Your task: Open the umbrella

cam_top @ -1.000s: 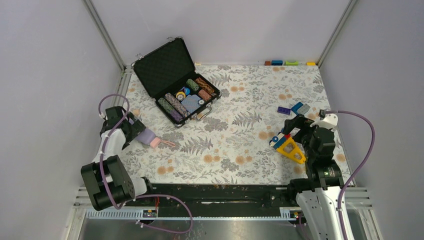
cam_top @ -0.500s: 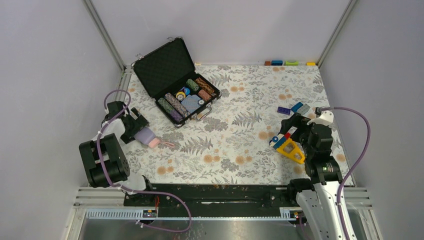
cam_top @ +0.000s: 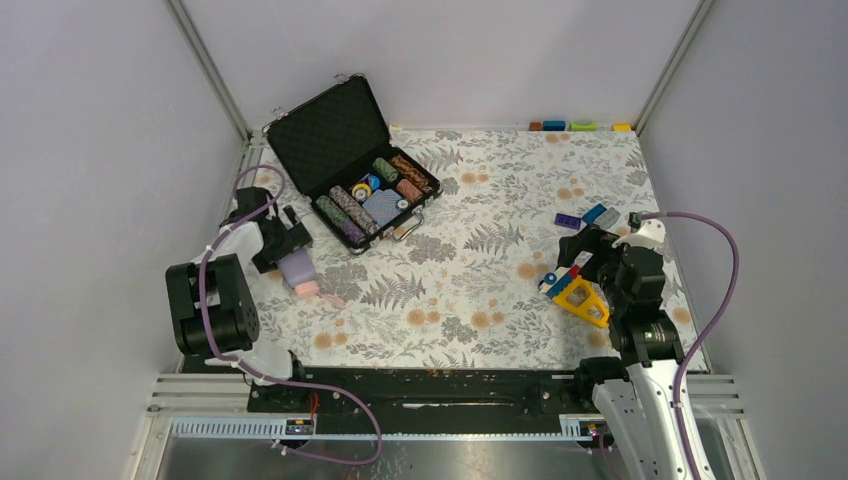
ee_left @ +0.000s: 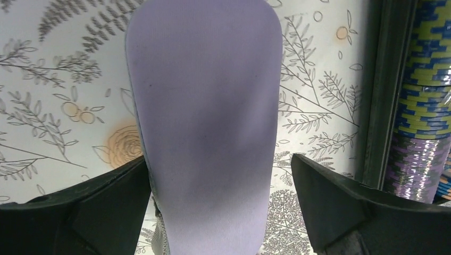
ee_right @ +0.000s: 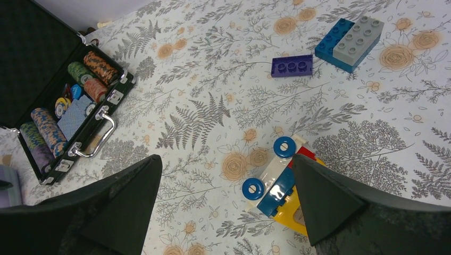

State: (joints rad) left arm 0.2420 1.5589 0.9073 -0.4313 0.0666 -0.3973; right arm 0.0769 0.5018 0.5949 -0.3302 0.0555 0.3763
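Note:
The umbrella lies folded on the table at the left, inside a lilac-grey sleeve (cam_top: 296, 268). Only its small pink handle (cam_top: 306, 289) sticks out of the sleeve's near end. The canopy and shaft are hidden. My left gripper (cam_top: 281, 243) is open and straddles the sleeve's far end. In the left wrist view the sleeve (ee_left: 205, 106) fills the space between the jaws of the left gripper (ee_left: 219, 159); the left jaw touches it and the right jaw stands a little apart. My right gripper (cam_top: 588, 250) is open and empty at the right, and its wrist view (ee_right: 224, 164) shows a toy car on the table below, framed between the jaws.
An open black case (cam_top: 330, 140) of poker chips stands just right of the left gripper; its wall (ee_left: 375, 106) is close to the right jaw. A toy car of bricks (cam_top: 573, 290) lies under the right gripper, loose bricks (cam_top: 590, 216) beyond it. Small blocks (cam_top: 580, 126) line the back edge.
My left gripper has swung farther from the near edge and to the right. The sleeved umbrella has turned with it, so its handle now points toward the near edge. The right arm has barely moved.

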